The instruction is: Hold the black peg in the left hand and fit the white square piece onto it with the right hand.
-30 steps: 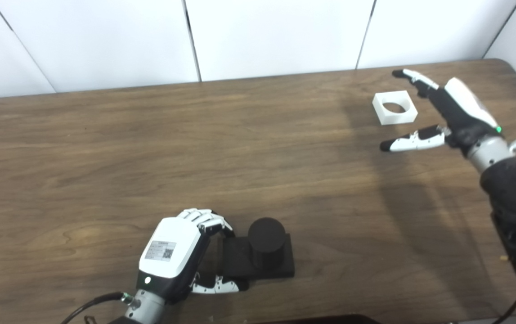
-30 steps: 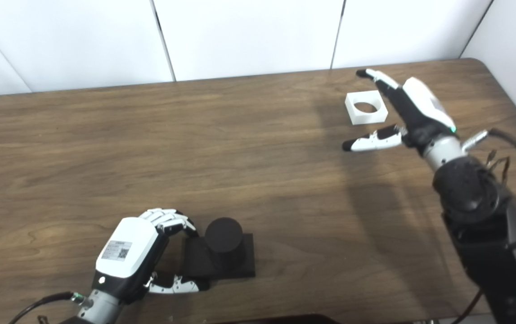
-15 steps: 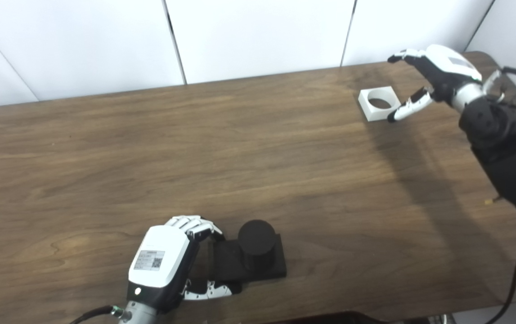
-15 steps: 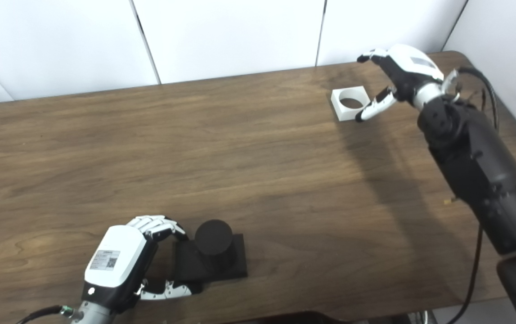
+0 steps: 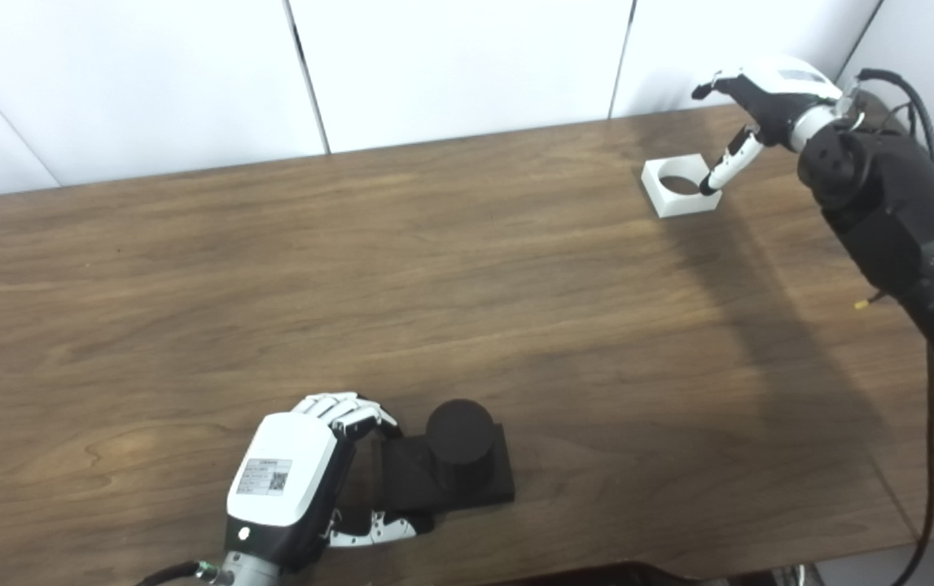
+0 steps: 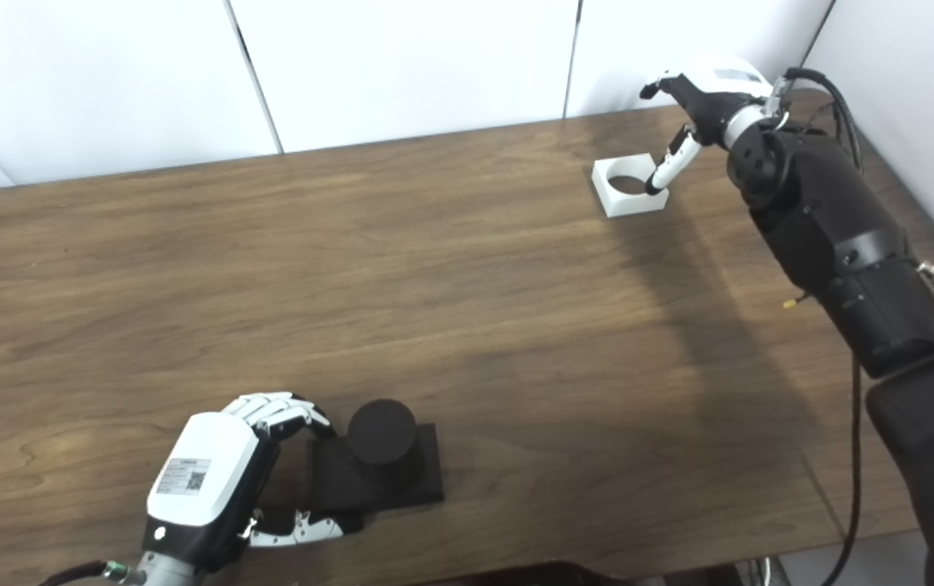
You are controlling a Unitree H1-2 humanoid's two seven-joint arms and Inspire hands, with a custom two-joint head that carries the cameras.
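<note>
Big brown wood table (image 5: 271, 268) fills most of the view, white wall panels (image 5: 450, 65) behind it.

Right arm (image 5: 890, 212), black & bulky, comes up from the bottom-right corner and stretches far across to the back right corner of the table, w/ a cable looped at the wrist. Left arm barely shows, just the wrist at the bottom edge near the front left.

Left hand (image 5: 291, 480) sits low on the table at the front, white back plate facing up. Fingers (image 5: 344, 407) curl round the far side of the peg's base, thumb along the near side, so it's gripping the base from the left.

Right hand (image 5: 764, 89) is up at the far end, palm turned down & left, fingers spread apart, holding nothing. Thumb (image 5: 727, 163) points down, its dark tip at the right rim of the white piece; can't tell if it's touching.

Black peg (image 5: 458, 448): short round post standing upright on a flat square base, resting on the table near the front edge.

White square piece (image 5: 670, 195) w/ a round hole lies flat near the back right, well apart from the peg.
</note>
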